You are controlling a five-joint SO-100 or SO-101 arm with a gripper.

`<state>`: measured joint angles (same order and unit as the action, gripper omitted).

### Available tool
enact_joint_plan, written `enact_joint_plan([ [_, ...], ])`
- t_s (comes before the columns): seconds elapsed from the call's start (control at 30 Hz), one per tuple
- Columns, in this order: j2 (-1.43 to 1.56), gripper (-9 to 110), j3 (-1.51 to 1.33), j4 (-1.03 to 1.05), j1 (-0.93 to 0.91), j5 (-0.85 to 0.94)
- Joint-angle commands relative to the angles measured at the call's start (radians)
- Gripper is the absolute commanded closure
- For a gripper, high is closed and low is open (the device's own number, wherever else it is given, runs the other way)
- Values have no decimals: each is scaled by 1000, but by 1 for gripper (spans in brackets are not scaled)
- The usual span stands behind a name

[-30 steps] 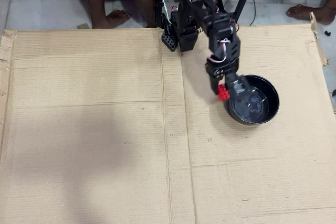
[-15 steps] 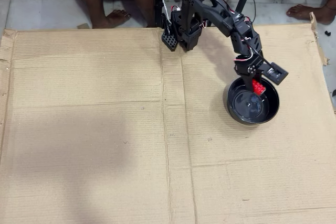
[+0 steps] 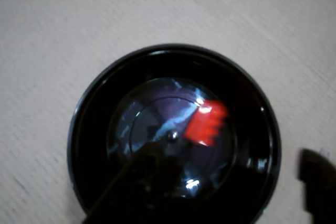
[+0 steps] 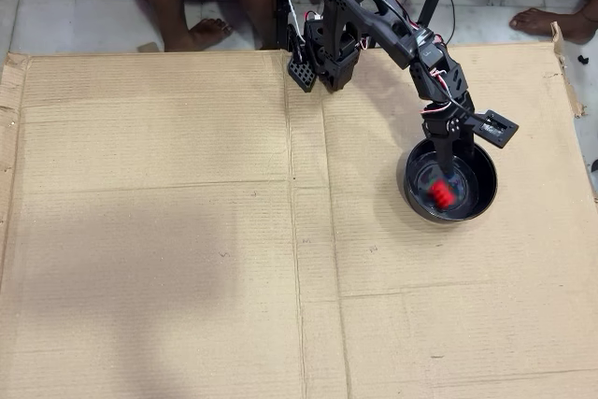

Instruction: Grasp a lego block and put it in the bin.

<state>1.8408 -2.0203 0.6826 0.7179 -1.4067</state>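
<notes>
The red lego block (image 3: 207,121) looks blurred inside the black bowl (image 3: 94,103), right of its middle. In the overhead view the block (image 4: 442,195) lies in the lower part of the bowl (image 4: 486,195), at the right side of the cardboard. My gripper (image 3: 231,153) hangs over the bowl. One dark finger (image 3: 144,177) is at the lower left and the other finger (image 3: 315,179) is far off at the right edge, so the jaws stand wide apart and hold nothing. In the overhead view the gripper (image 4: 448,173) reaches down over the bowl's upper half.
A large brown cardboard sheet (image 4: 187,231) covers the floor. The arm's base (image 4: 327,44) stands at its top edge. A person's legs and feet (image 4: 201,35) are on the tiles just beyond, with another foot (image 4: 542,18) at the top right.
</notes>
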Motion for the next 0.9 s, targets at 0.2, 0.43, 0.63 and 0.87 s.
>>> enact_joint_plan([
  [0.2, 138, 66, -18, -11, -127, 11],
  [0.43, 359, 67, -189, -25, -362, 126],
  [0.63, 601, 67, -414, -26, -598, 291],
  [0.87, 940, 67, -719, -26, -712, 430],
])
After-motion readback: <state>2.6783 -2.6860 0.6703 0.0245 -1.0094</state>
